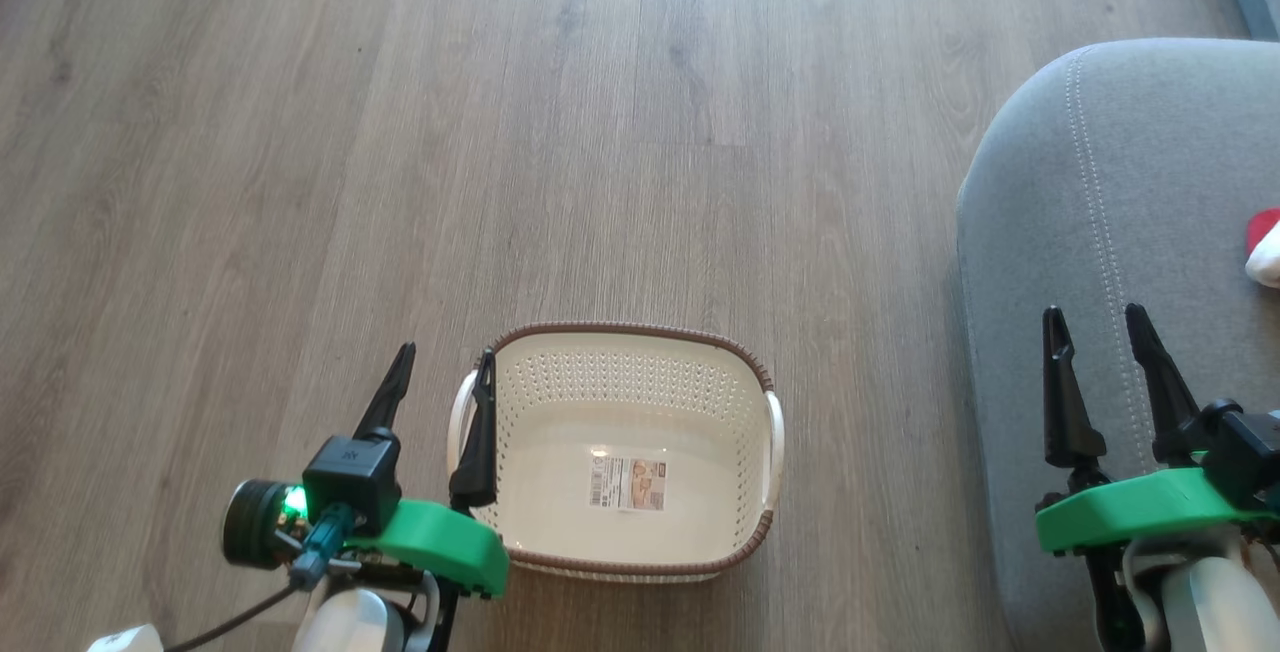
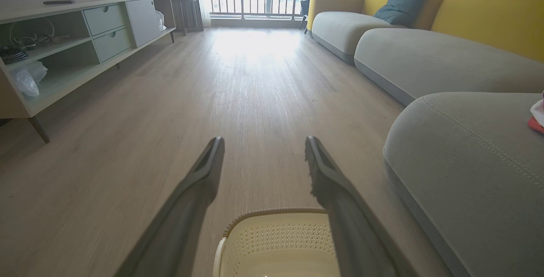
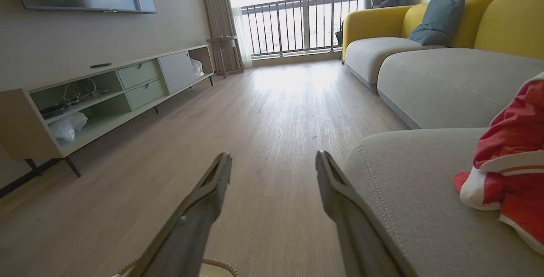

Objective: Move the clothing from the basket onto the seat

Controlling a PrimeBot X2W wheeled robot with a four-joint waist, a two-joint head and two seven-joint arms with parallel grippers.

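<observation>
Cream basket (image 1: 620,382), one, label (image 1: 627,484) inside; right of it, one grey seat (image 1: 1060,232) bearing red clothing (image 1: 1265,242); left hand (image 1: 446,352), right hand (image 1: 1093,312) agape, empty.

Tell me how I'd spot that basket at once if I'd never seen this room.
Find the big grey seat with pale stitching; on the wooden floor beside its rounded corner stands the basket. It is small, rectangular and cream-white, with nothing inside but a paper label. Its perforated walls, brown braided rim and white side handles set it apart from the plain seat.
</observation>
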